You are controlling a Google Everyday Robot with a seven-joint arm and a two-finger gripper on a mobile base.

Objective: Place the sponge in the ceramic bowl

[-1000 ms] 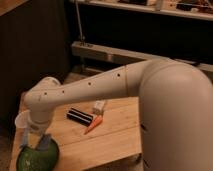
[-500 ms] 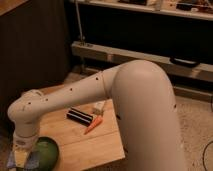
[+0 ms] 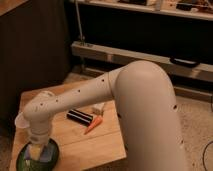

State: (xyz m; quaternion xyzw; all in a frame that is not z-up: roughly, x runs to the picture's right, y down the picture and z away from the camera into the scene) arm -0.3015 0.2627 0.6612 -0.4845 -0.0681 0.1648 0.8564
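End effector (image 3: 38, 146) above round glossy ceramic bowl (image 3: 21, 160), soft sponge (image 3: 43, 153)

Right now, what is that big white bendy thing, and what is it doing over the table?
That big white tube is a robot's arm, bent like an elbow. There is only one picture of this moment, taken by one camera looking down at a small wooden table. The arm's tip, called the end effector, hangs low over a green ceramic bowl at the table's near left corner. A light-blue and yellowish sponge sits right under it, inside the bowl's rim. The robot is letting go of it. Farther back on the table lie an orange carrot, a black bar and a small pale block.
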